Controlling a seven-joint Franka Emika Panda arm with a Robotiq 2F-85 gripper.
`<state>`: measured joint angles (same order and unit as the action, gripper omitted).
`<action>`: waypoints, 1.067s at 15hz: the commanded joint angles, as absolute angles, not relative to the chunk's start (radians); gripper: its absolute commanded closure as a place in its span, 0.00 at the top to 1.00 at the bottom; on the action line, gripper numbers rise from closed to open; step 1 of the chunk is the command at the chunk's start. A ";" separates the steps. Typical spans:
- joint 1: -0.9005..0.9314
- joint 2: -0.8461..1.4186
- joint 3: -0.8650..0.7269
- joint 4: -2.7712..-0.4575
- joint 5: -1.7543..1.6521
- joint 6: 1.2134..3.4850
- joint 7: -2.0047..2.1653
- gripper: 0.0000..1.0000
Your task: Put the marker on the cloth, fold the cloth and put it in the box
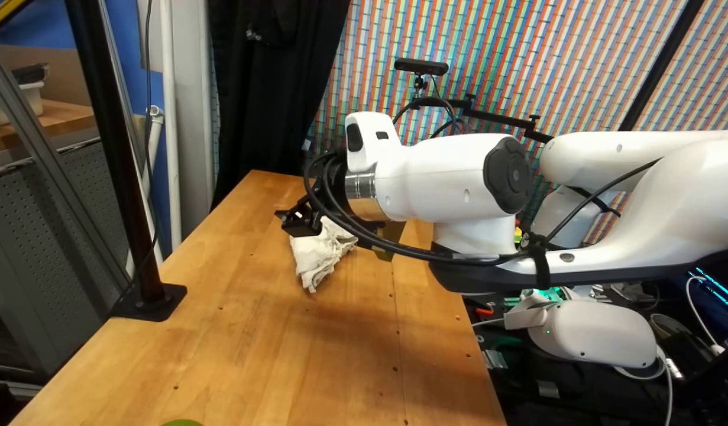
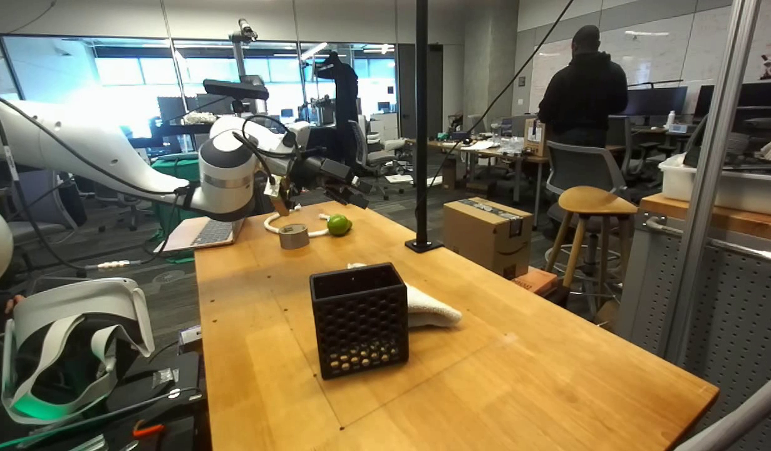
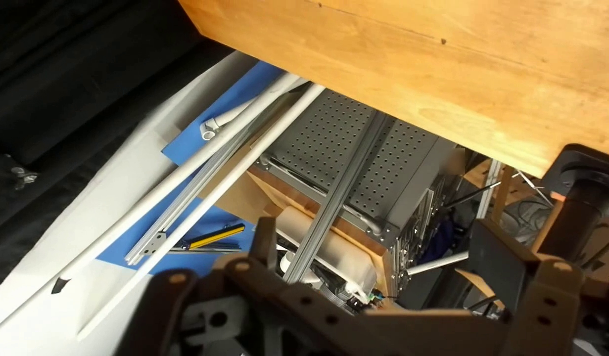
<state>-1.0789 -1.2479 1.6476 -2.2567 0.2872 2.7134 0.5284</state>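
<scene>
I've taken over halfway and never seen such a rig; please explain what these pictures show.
The white jointed machine is the robot arm; the black two-fingered part at its end is the claw. Two pictures look at the wooden table from outside, from different places. The third is taken from the arm's wrist, which is why the claw looms along its bottom edge, with the table at the top.

In an exterior view, the black open-topped box stands on the table, with the cream cloth partly hidden behind it. Farther off are what look like a roll of tape and a green fruit. The claw is open, holds nothing and points past the table's edge. I can't make out the marker in any picture; it may be hidden by the cloth.
</scene>
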 commanded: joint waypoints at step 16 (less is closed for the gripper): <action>-1.077 -1.164 1.731 -2.381 0.332 2.687 0.526 1.00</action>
